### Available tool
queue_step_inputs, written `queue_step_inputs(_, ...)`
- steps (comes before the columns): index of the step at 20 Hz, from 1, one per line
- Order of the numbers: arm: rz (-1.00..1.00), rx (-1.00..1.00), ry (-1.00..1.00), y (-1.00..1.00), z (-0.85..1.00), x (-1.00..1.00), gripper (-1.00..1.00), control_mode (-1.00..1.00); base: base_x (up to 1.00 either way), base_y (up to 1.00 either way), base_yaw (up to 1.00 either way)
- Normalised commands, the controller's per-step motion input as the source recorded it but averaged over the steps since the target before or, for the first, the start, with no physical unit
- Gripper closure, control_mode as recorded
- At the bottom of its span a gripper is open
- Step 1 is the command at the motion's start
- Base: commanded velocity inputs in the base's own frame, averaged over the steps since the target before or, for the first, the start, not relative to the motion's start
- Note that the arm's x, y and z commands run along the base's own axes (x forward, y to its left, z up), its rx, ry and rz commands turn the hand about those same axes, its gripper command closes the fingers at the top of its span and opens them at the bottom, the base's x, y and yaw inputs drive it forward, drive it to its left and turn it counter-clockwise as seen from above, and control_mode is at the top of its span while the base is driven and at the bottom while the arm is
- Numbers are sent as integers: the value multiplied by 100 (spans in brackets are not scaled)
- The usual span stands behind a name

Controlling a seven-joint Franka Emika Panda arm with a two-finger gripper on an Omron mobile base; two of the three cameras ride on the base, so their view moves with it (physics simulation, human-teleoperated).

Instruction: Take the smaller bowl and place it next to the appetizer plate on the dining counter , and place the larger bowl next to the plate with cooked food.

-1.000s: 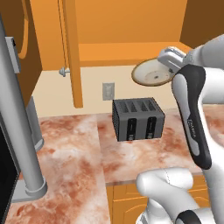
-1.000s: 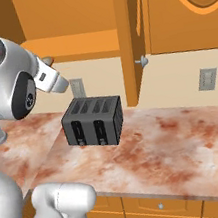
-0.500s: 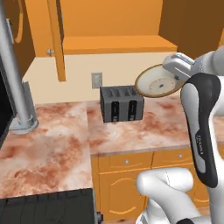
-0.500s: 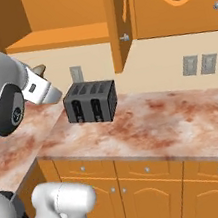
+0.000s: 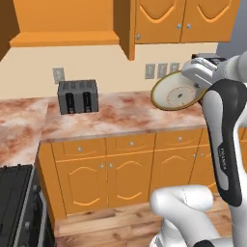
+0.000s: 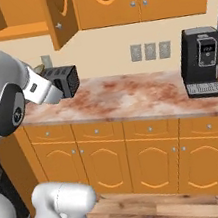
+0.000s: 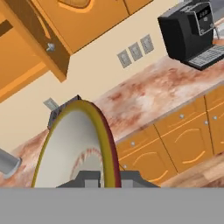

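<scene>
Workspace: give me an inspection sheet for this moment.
Surface: marbled wall counter over orange cabinet doors.
Job's things: smaller bowl held on edge in the air, tilted, pale inside with yellowish rim.
Clutter: black toaster and black coffee machine standing on the counter.
Grippers: gripper shut on the smaller bowl's rim.
Cables: nothing seen.
Surroundings: upper cabinets with one open cabinet door, wall outlets, wooden floor, dark stove at the left.
</scene>
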Motion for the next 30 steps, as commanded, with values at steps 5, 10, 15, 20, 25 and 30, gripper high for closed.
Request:
queue_step_inputs(5, 0, 0, 0, 0, 0, 0, 100, 100, -98, -62, -6)
queue_step_inputs(10, 0, 0, 0, 0, 0, 0, 100, 100, -100, -13, 0)
queue_step_inputs(15, 0, 0, 0, 0, 0, 0, 100, 100, -100, 0, 0)
queue_step_inputs(20, 0, 0, 0, 0, 0, 0, 100, 100, -100, -6, 0)
queue_step_inputs(25, 0, 0, 0, 0, 0, 0, 100, 100, -100, -11, 0)
queue_step_inputs(30, 0, 0, 0, 0, 0, 0, 100, 100, -100, -29, 0)
